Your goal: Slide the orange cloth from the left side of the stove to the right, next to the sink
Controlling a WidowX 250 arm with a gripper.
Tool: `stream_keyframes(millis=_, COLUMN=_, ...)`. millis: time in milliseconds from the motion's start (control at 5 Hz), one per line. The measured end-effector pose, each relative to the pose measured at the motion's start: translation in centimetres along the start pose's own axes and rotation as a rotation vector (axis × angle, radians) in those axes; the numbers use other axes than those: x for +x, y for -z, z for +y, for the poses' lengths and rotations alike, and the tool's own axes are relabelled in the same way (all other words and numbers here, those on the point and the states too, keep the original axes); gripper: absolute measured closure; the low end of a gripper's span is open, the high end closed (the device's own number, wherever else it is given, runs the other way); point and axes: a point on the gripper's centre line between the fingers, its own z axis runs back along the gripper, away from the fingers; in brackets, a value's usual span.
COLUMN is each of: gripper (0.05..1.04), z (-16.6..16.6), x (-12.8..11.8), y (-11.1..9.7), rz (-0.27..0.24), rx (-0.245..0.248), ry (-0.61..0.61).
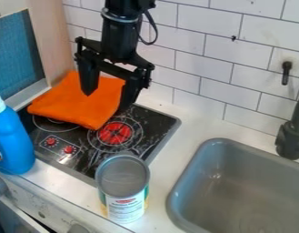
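From where I'm standing, the black arm [120,34] comes down from the top of the view, and its gripper [105,102] hangs right over the orange cloth [76,102]. The 2 fingers stand wide apart with nothing that I can see gripped between them. 1 finger is over the middle of the cloth, the other just by its right edge, so most of the cloth lies below and to the left of the gripper. Whether either fingertip touches it, I can't tell.

The cloth is folded, roughly square, with no clear long axis; it sits askew on the far left part of the black stove [80,164], partly over 1 burner and reaching past the edge. The red burner [115,133] is just to its right. There's only 1 arm, so no other is nearer.

A blue bottle [13,141] stands left of the stove, and a can [124,195] on the bench [166,159] at its near edge. The grey sink [186,170] is off to the right.
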Motion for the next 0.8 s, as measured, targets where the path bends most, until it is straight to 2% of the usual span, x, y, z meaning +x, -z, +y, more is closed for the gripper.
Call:
stream_keyframes(millis=200, gripper=0.083, z=-0.3, x=-0.1, y=0.8, rz=0.031, rx=-0.002, ry=0.009)
stream_keyframes(millis=400, gripper=0.083, z=2.0, x=1.8, y=0.0, rz=-0.022, rx=-0.078, ry=-0.032)
stream_keyframes(millis=600, gripper=0.083, z=5.3, x=4.1, y=0.6, rz=-0.032, rx=-0.132, ry=-0.091)
stream_keyframes(millis=800, gripper=0.083, z=7.6, x=5.9, y=2.2, rz=-0.017, rx=-0.131, ry=-0.128)
